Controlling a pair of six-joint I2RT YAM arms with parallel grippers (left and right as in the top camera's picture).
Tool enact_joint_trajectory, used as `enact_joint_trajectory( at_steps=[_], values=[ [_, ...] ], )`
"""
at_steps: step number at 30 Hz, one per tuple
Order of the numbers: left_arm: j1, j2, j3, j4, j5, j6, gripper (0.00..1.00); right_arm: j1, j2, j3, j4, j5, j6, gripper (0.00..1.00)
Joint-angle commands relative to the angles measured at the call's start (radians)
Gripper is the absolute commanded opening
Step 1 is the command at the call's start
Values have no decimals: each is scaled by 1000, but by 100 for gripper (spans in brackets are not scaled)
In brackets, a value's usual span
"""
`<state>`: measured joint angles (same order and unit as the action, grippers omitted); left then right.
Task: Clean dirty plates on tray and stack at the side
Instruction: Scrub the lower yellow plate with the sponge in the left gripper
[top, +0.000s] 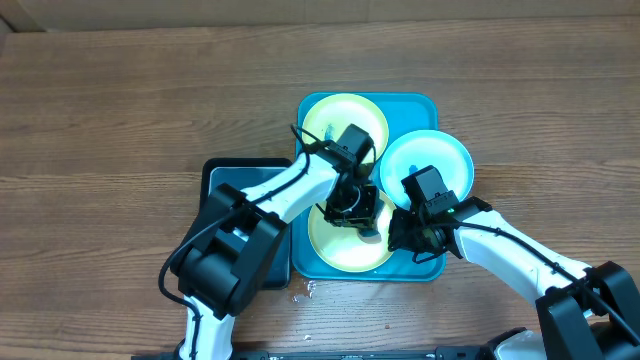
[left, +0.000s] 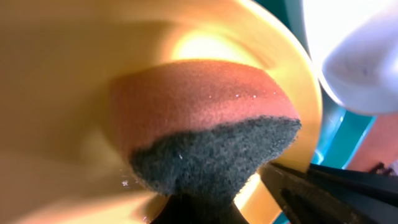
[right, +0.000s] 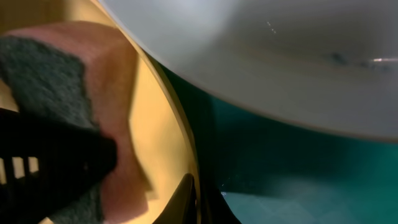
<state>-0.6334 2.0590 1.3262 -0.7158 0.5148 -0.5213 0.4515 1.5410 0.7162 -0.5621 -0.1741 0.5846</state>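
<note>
The turquoise tray (top: 428, 103) holds three plates. A yellow-green plate (top: 340, 118) lies at the back, a light-blue plate (top: 430, 160) at the right, and a second yellow-green plate (top: 340, 255) at the front. My left gripper (top: 356, 210) is shut on an orange sponge with a dark scouring side (left: 205, 118), and presses it onto the front plate (left: 62, 93). My right gripper (top: 398, 236) is shut on that plate's right rim (right: 158, 124), its jaws (right: 202, 199) pinching the edge. The sponge (right: 68, 93) and the light-blue plate (right: 280, 62) also show in the right wrist view.
A smaller black tray (top: 228, 180) lies just left of the turquoise tray, partly under my left arm. The wooden table (top: 120, 100) stretches around both. The tray floor (right: 311, 180) shows beneath the light-blue plate.
</note>
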Motion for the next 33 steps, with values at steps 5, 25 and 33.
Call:
enact_joint_trajectory(
  at_steps=[5,25,33],
  values=[
    [17,85,-14,15,-26,-19,4,-4,19,-23,-27,68,-5,4],
    [68,84,192,-504,-663,-116,4,-4,19,-23,-38,68,-5,4],
    [37,87,174,-316,-311,-93,4,-4,19,-23,-36,68,-5,4]
  ],
)
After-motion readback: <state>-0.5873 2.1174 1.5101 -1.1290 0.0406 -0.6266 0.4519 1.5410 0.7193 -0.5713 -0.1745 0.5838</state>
